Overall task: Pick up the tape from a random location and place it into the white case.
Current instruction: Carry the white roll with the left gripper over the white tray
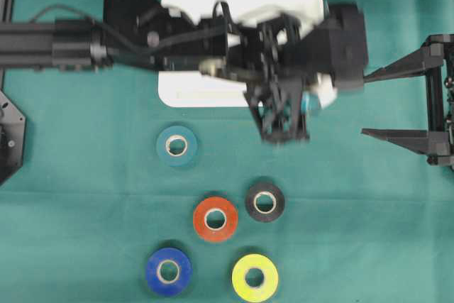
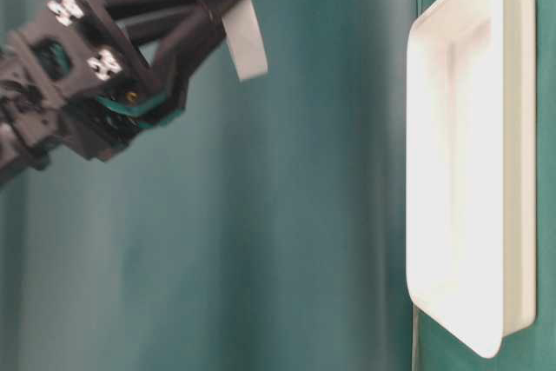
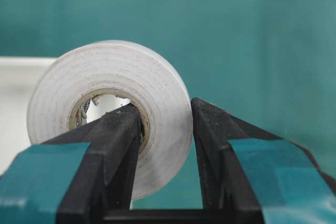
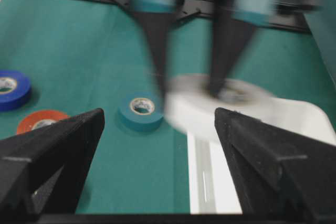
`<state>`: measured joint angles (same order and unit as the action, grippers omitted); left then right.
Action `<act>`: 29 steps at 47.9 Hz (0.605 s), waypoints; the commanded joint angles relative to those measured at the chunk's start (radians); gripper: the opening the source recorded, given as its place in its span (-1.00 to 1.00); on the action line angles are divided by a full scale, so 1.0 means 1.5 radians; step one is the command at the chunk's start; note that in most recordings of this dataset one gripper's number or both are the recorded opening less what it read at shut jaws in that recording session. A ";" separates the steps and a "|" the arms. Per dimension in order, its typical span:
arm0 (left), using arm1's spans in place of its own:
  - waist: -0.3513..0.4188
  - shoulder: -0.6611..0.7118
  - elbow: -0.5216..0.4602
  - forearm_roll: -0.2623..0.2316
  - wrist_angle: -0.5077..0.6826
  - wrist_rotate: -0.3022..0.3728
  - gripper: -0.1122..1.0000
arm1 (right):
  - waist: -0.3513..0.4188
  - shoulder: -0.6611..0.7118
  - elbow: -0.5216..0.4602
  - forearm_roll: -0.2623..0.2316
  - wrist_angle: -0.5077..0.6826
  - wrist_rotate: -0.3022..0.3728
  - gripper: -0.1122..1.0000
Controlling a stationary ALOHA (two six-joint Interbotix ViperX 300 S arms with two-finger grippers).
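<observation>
Left arm [image 1: 213,40] hides white case [image 1: 191,90] (mostly).

My left gripper [image 3: 165,129] is black, with teal tape wrapped on both fingers [image 3: 252,177]. The tape [image 3: 113,108] held in it is white, faintly ringed on its flat face, with a tan core. My right gripper [image 1: 379,102] is plain black. The case [image 2: 460,162] is white throughout. The cloth [image 1: 355,232] covering the table is an even dark green-teal, unpatterned. Five loose rolls lie on it, each with a pale core: a teal roll [image 1: 176,145], an orange-red roll [image 1: 216,219], a black roll [image 1: 264,202], a blue roll [image 1: 169,271] and a yellow roll [image 1: 255,277]. Both arms are black.
</observation>
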<state>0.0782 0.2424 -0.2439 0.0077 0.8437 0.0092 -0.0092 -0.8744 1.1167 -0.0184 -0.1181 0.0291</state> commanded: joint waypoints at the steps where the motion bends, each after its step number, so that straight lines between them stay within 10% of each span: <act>1: 0.026 -0.036 -0.008 0.002 -0.007 0.001 -0.33 | -0.001 0.004 -0.019 0.001 -0.003 0.000 0.82; 29: 0.116 -0.070 0.056 0.002 -0.016 0.001 -0.33 | -0.001 0.003 -0.019 0.001 0.006 0.000 0.82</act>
<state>0.2362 0.2040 -0.1749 0.0092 0.8268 0.0107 -0.0092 -0.8744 1.1167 -0.0184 -0.1104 0.0291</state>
